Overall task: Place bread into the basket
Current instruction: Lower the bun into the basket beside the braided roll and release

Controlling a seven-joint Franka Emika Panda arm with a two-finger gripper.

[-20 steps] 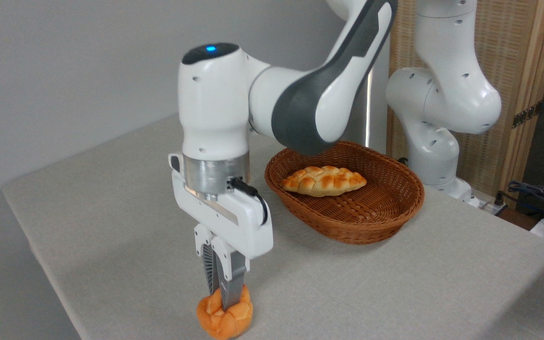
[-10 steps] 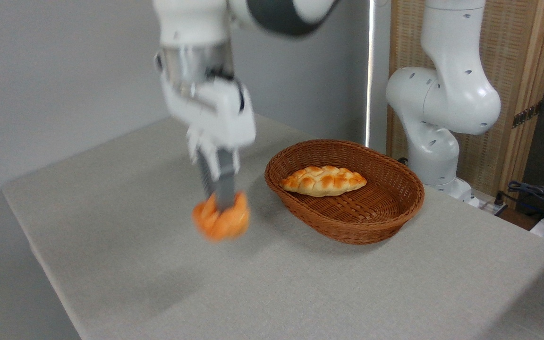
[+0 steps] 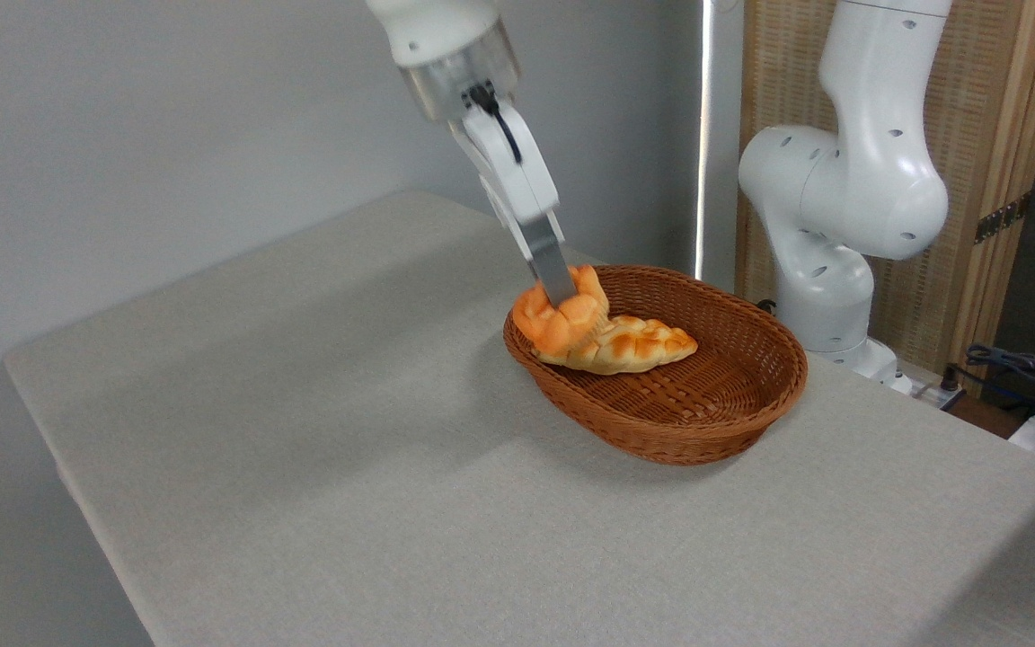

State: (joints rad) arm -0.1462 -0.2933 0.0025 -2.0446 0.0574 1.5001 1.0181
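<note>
The bread, a small round orange knotted bun, hangs over the left rim of the basket, an oval brown wicker one at the table's right middle. My gripper is shut on the bun from above, tilted down to the right, its grey fingers pressed into the top. The bun overlaps the left end of a paler braided loaf that lies inside the basket; whether they touch I cannot tell.
The arm's white base stands behind the basket at the right, in front of a wooden screen. Cables lie at the far right edge. The grey cloth table stretches left and forward, its edge at the lower left.
My gripper has lifted the bun off the table's front left and carried it up and right, from well left of the basket to over the basket's left rim.
</note>
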